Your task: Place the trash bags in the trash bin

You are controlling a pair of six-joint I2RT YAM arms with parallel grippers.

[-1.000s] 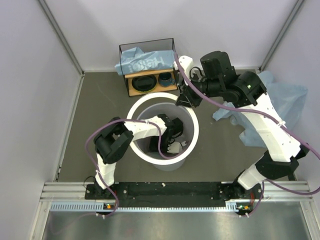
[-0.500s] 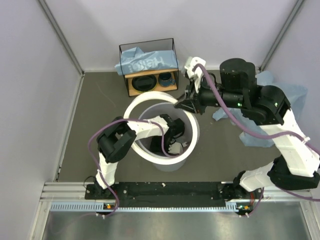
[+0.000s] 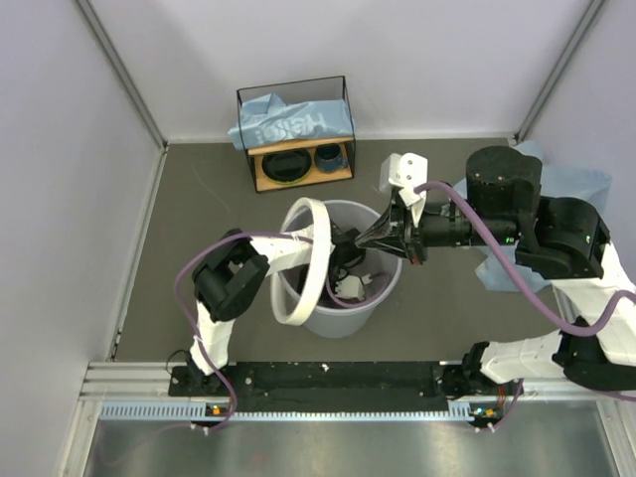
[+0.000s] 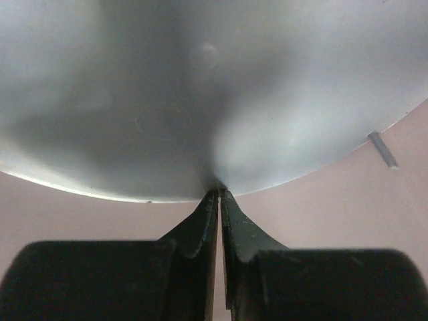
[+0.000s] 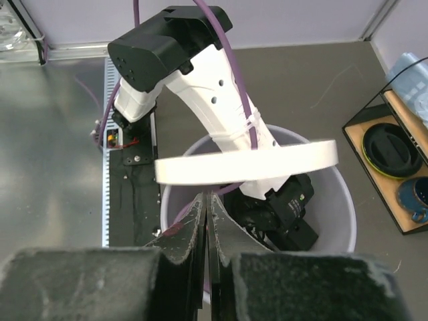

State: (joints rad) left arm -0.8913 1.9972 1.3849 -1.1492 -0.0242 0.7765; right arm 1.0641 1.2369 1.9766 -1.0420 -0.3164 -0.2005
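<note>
The trash bin point(image 3: 338, 316) stands mid-floor, and its white ring rim point(image 3: 320, 248) is off it, standing on edge around my left forearm. Down inside the bin, my left gripper point(image 3: 350, 270) has its jaws point(image 4: 219, 192) shut to a hairline gap, tips against the bin's grey inner surface with nothing between them. Over the bin my right gripper point(image 3: 370, 238) is shut and empty, its tips point(image 5: 207, 195) just right of the ring point(image 5: 247, 164). One light-blue trash bag point(image 3: 288, 124) lies on the shelf top. Another trash bag point(image 3: 571, 189) lies on the floor behind my right arm.
A black-wire shelf point(image 3: 260, 181) stands at the back and holds a dark bowl point(image 3: 286, 166) and a cup point(image 3: 328, 156). Grey walls close in the floor on three sides. A metal rail point(image 3: 328, 378) runs along the near edge.
The ring has come off the bin top and tipped upright around my left arm. My right gripper has swung up over the bin and closed, and the ring is no longer in it.
</note>
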